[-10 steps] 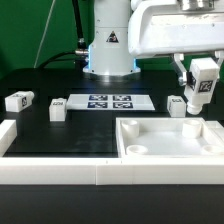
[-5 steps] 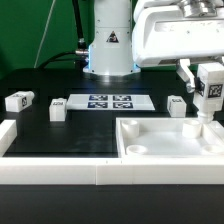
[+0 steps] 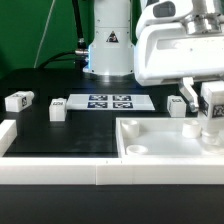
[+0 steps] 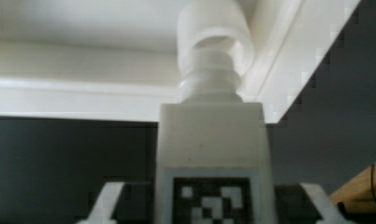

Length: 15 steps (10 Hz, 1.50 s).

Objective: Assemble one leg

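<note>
Gripper: jaws clamped on the leg, held upright over the white tray, at its corner on the exterior view's right. Black table: open room leftward, before the marker board.

This looks like a robotics lab bench: a white arm base stands behind a black table. A marker board of square tags lies flat on it, and cables trail through the green background.

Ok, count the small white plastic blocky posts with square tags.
4 posts: two at the exterior view's left, one beside the marker board, one post in the gripper; others may be hidden.
</note>
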Each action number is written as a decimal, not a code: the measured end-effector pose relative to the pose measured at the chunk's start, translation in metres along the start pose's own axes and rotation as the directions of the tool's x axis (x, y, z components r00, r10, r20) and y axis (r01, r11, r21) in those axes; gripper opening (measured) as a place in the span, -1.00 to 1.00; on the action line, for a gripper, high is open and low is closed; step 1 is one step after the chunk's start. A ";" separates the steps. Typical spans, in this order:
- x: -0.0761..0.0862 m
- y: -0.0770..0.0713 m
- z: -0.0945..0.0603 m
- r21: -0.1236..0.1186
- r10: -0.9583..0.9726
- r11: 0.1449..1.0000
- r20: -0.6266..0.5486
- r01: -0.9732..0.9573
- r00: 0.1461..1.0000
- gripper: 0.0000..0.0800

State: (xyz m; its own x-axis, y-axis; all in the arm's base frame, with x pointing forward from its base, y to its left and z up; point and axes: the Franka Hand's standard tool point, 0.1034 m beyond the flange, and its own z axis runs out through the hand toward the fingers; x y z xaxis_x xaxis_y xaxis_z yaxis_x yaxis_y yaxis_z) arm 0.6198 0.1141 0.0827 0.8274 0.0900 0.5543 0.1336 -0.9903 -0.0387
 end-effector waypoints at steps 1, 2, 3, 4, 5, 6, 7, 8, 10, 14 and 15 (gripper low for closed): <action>-0.002 0.000 0.003 0.000 0.001 1.000 0.004 -0.001 1.000 -0.29; -0.004 -0.002 0.005 0.001 0.000 1.000 0.006 0.000 1.000 -0.29; -0.007 -0.002 0.006 0.002 -0.001 1.000 0.011 0.001 1.000 -0.29; -0.009 -0.002 0.008 0.002 -0.001 1.000 0.014 0.001 1.000 -0.29; -0.012 -0.002 0.010 0.001 -0.001 1.000 0.014 0.001 1.000 -0.29; -0.011 -0.002 0.011 0.000 -0.002 1.000 -0.002 0.002 1.000 -0.29; -0.014 -0.002 0.013 -0.002 0.000 1.000 -0.015 0.000 1.000 -0.29; -0.017 -0.003 0.015 -0.004 0.009 1.000 -0.009 -0.009 1.000 -0.29; -0.018 -0.003 0.016 -0.007 0.022 1.000 0.002 -0.022 1.000 -0.29; -0.020 -0.003 0.017 -0.007 0.022 1.000 0.012 -0.022 1.000 0.52; -0.020 -0.003 0.017 -0.007 0.022 1.000 0.013 -0.022 1.000 0.59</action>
State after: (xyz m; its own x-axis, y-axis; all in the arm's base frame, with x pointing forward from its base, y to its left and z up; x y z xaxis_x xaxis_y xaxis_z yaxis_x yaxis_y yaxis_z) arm 0.6119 0.1168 0.0576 0.8370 0.0696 0.5428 0.1119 -0.9927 -0.0452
